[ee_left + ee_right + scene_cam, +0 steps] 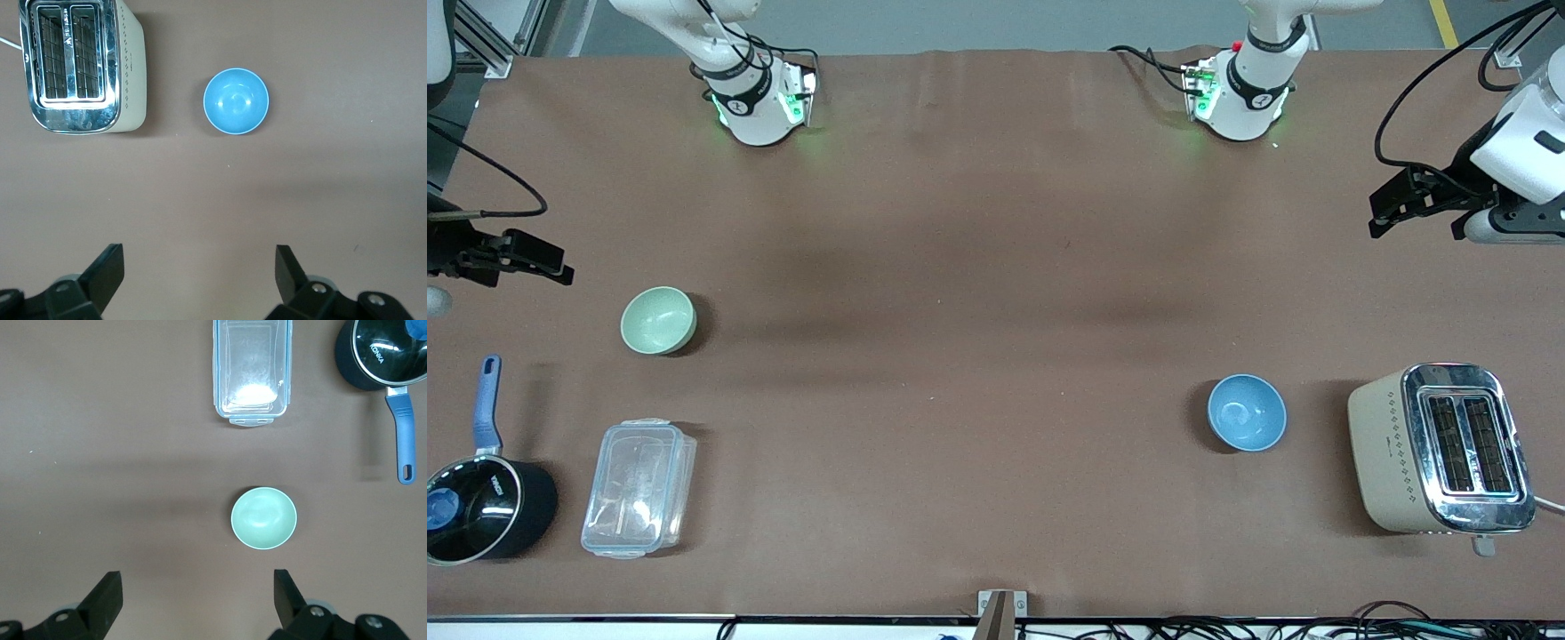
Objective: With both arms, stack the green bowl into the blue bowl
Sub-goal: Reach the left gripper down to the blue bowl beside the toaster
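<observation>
The pale mint-green bowl (658,320) stands upright and empty on the brown table toward the right arm's end; it also shows in the right wrist view (263,518). The sky-blue bowl (1247,412) stands upright and empty toward the left arm's end, beside the toaster; it also shows in the left wrist view (235,101). My right gripper (560,265) hangs open and empty over bare table near the green bowl at the right arm's end (197,590). My left gripper (1383,212) hangs open and empty over bare table at the left arm's end (199,267). Neither gripper touches a bowl.
A cream and chrome toaster (1440,449) stands beside the blue bowl. A clear plastic container (639,487) and a black saucepan with a blue handle (480,511) sit nearer to the front camera than the green bowl.
</observation>
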